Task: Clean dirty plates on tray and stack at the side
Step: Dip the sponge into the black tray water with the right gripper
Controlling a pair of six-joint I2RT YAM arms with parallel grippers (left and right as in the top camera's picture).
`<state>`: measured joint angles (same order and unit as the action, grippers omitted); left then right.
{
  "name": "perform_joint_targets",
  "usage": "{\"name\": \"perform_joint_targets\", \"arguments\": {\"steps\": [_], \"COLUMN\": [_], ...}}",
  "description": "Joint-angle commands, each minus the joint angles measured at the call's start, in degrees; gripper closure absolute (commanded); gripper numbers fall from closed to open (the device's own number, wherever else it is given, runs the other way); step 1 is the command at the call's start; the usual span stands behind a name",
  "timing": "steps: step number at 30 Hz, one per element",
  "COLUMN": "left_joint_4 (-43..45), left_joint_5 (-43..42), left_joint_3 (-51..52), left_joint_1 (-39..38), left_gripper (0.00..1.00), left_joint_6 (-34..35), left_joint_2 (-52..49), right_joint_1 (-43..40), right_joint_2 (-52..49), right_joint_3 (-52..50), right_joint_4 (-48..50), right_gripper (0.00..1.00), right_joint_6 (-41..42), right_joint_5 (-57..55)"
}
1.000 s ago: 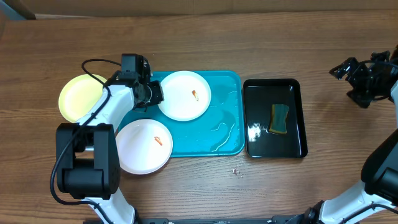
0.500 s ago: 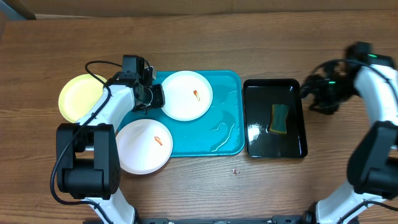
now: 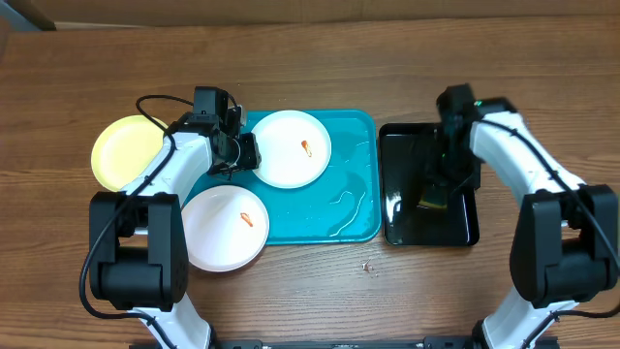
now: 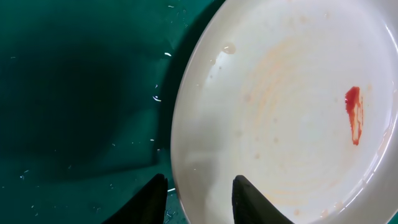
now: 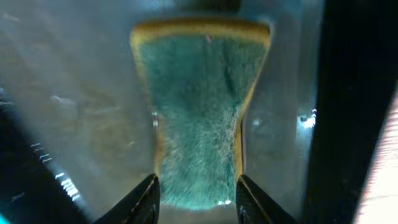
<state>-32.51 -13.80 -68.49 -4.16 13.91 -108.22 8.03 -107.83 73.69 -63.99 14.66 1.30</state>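
The white plate (image 3: pixel 288 148) lies flat and face up at the far left part of the blue tray (image 3: pixel 349 204). It is round, so it has no long side and points no special way. A small orange smear sits near its middle, a short streak. It is not clean yet.

The left gripper (image 4: pixel 199 193) is at the left rim of this plate. Its two fingers are spread apart. One is over the plate and one is over the tray, with the rim between them. It does not look like it pinches anything.

A second white plate (image 3: pixel 225 228), also with an orange smear, hangs over the near left corner of the tray. The yellow plate (image 3: pixel 126 150) sits on the table (image 3: pixel 310 58), just left of the tray.

The big change is on the right. A second ago the right arm was way out by the right edge of the table. Now it is over the black tray (image 3: pixel 402 136), right above the sponge (image 5: pixel 199 118). The right gripper (image 5: pixel 198 199) has its fingers part open and closing, one on each side of the sponge's near end, holding nothing yet.

The sponge's long side runs from the far edge of the table toward the near edge, straight out from the fingers.

I think this means the scrubbing has not started. The next job looks like grabbing the sponge.
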Motion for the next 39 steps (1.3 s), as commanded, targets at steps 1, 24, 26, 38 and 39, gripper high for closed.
{"name": "perform_joint_targets", "arguments": {"steps": [1,24,26,38,39], "left_joint_4": [0.3,1.7,1.7,1.4,1.4], "left_joint_5": [-0.6,2.4,2.4,2.4,2.4], "left_joint_3": [0.2,0.2,0.2,0.2,0.2], "left_joint_1": [-0.5,-0.4,-0.3,-0.3,-0.3], "left_gripper": [0.63,0.62,0.73,0.58,0.58], "left_joint_6": [-1.1,-1.5,-1.6,-2.0,-2.0], "left_joint_2": [0.7,0.7,0.7,0.7,0.7], "right_joint_1": [0.7,0.2,0.2,0.2,0.2], "right_joint_2": [0.8,0.7,0.7,1.7,1.7], "right_joint_3": [-4.6,-2.6,-6.3,4.7,5.0], "right_joint_4": [3.5,7.7,13.0,2.9,1.8], "right_gripper": [0.67,0.80,0.85,0.70,0.69], "right_joint_6": [2.1,0.5,0.6,0.4,0.7], "right_joint_5": [-2.2,-0.3,0.1,5.7,4.7]}}
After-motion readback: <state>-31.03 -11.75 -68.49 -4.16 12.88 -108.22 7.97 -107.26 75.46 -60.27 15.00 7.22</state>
